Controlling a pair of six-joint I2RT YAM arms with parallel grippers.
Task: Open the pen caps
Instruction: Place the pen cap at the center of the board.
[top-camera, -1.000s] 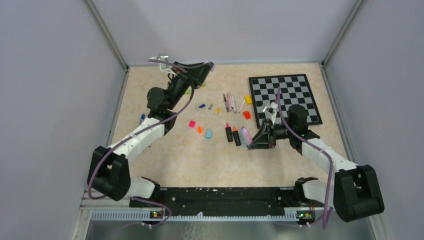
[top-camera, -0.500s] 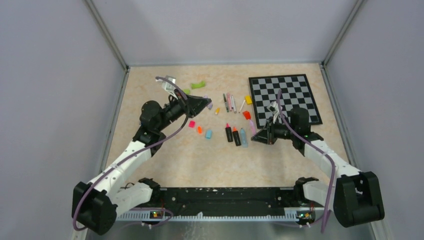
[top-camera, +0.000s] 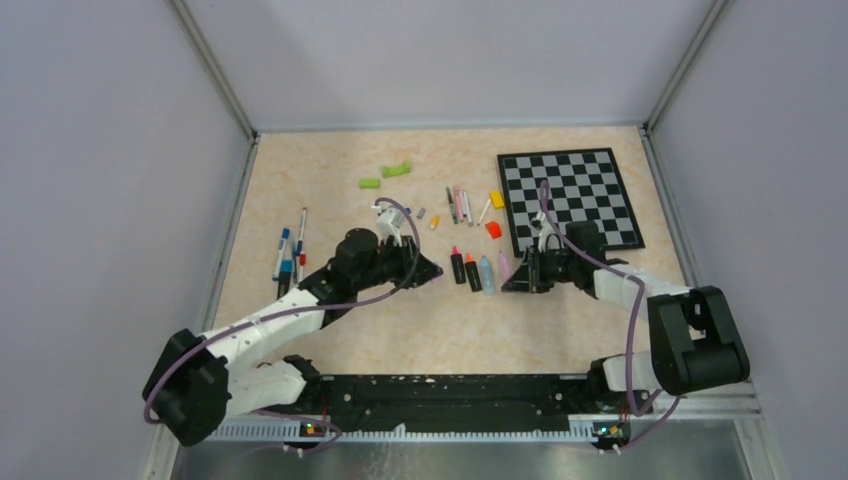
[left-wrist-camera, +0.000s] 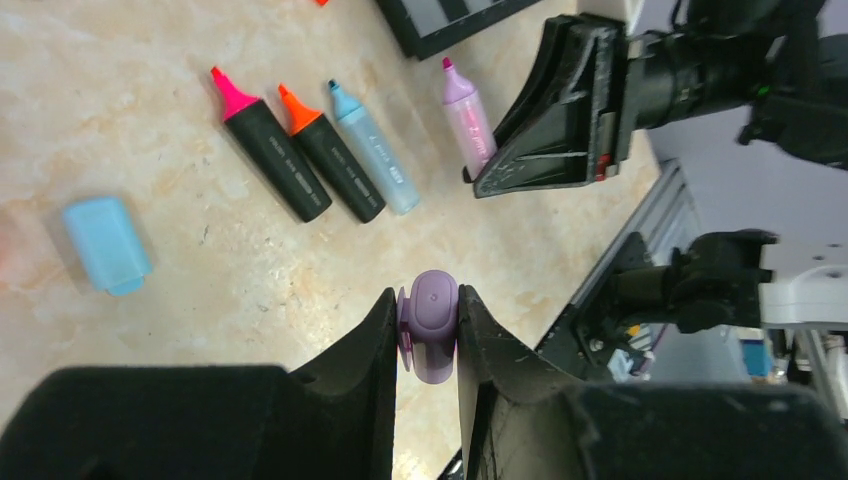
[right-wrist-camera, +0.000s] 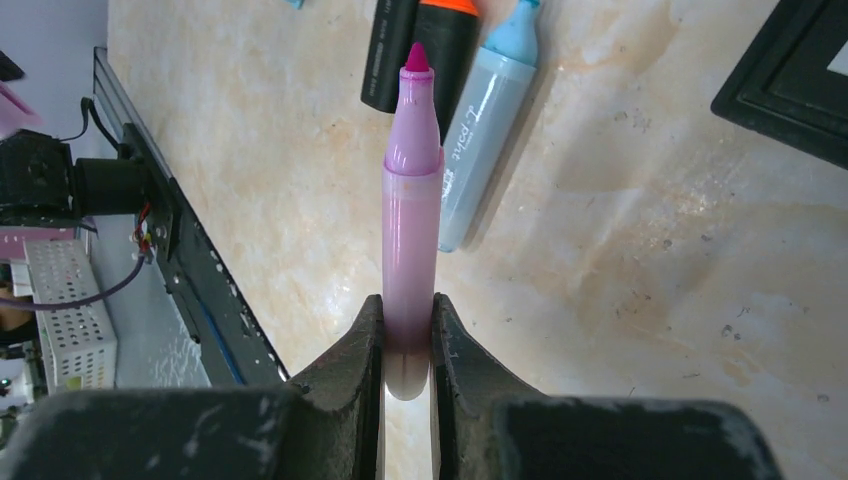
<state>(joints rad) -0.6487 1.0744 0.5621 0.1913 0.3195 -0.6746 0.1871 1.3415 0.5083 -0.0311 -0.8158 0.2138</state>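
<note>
Two claws, each pinching one half of the same highlighter: cap on the left, barrel on the right.

Pressed onto the sides of a purple cap (left-wrist-camera: 430, 335), the left claw (left-wrist-camera: 428, 298) holds it off the bench (left-wrist-camera: 250, 290), to the left of the row of uncapped highlighters (left-wrist-camera: 335, 170). The right claw (right-wrist-camera: 408, 305) grips the tail of the pink highlighter (right-wrist-camera: 411, 200), whose bare tip points to the back, alongside that row. Risks, as I judge them:
- The smooth cap is caught only at the fingertips, so it could squirt out, or roll once let go.
- The barrel is held far from its tip and could swivel, inking the bench or the pale blue barrel (right-wrist-camera: 490, 130) beside it.
- The arms are near enough to clash.

Slanted print runs along the blue barrel, too small to read surely.
</note>
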